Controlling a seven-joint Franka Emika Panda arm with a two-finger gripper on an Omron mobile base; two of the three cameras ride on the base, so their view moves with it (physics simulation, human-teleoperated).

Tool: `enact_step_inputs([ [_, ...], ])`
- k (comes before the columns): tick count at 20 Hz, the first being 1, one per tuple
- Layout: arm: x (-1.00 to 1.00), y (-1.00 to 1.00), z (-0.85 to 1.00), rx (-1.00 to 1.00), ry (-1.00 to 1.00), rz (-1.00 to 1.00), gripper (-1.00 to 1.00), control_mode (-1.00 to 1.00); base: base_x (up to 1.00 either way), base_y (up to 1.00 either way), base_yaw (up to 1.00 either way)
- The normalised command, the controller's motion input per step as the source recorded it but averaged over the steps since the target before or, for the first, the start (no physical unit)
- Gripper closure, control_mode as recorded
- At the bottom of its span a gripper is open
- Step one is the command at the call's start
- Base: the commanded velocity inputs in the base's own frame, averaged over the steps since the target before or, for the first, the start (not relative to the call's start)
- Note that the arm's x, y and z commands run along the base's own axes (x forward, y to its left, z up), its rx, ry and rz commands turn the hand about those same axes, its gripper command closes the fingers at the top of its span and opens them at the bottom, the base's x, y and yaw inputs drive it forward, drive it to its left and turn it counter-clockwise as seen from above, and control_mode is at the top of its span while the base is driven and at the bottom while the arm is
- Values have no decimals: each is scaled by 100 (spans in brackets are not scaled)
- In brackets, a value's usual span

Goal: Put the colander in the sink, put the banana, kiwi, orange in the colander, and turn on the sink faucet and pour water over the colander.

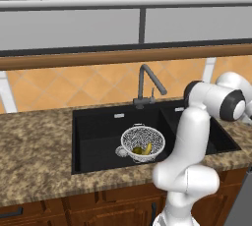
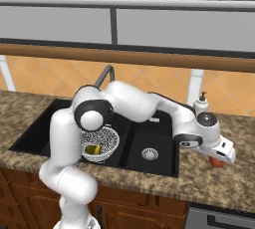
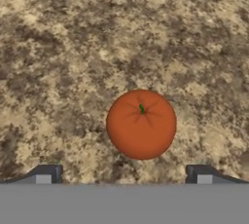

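Note:
The orange (image 3: 141,124) lies on the speckled brown counter, right of the black sink (image 1: 98,127). My gripper (image 3: 124,175) hovers over it, open, one dark fingertip (image 3: 48,173) on each side and apart from the fruit. In the right base view the orange (image 2: 215,162) peeks out under the hand. The wire-mesh colander (image 1: 142,143) sits in the large basin, holding the banana (image 1: 147,149) and the kiwi (image 1: 137,150). The dark faucet (image 1: 147,80) stands behind the sink with its spout angled over the basins. No water stream shows.
A white soap-dispenser bottle (image 2: 200,104) stands on the counter just behind my hand. The smaller basin (image 2: 149,141) with its silver drain lies between the colander and the orange. The counter's front edge runs close below the orange.

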Motion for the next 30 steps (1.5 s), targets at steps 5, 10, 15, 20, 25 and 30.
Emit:
enact_step_inputs([
  [5,9,-19,-3,0,-1,0,-100,-100,0,0,0],
  [10,2,-11,-12,0,-1,0,-100,-100,0,0,0],
  [15,0,-1,-17,0,0,0,-100,-100,0,0,0],
  [20,2,0,-15,0,-2,0,-100,-100,0,0,0],
  [25,6,0,-15,0,-2,0,-100,-100,0,0,0],
  [30,17,-6,-8,0,-3,0,-100,-100,0,0,0],
])
